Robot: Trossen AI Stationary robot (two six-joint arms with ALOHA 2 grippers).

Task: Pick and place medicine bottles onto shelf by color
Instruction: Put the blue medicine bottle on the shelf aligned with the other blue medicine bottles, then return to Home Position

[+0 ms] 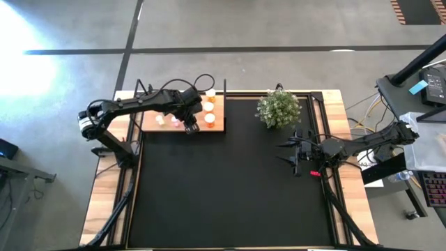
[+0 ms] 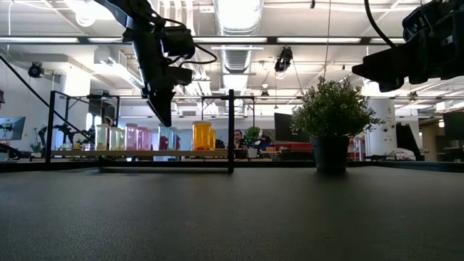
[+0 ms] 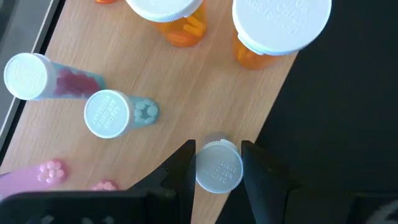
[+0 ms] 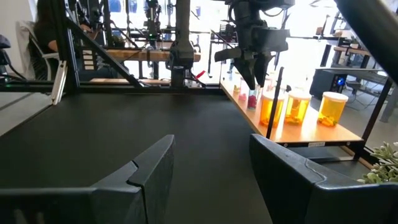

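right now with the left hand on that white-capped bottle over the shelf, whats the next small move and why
Probably open the left hand and lift straight up. Its fingers are closed on a white-capped bottle that already appears to stand on the wooden shelf near its edge, beside the orange bottles. The black mat shows no other bottles, and the right hand waits over it, holding nothing.

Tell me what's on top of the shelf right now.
On the shelf stand white-capped medicine bottles: orange, teal and pink ones. The left gripper fingers straddle one whose cap hides its colour.
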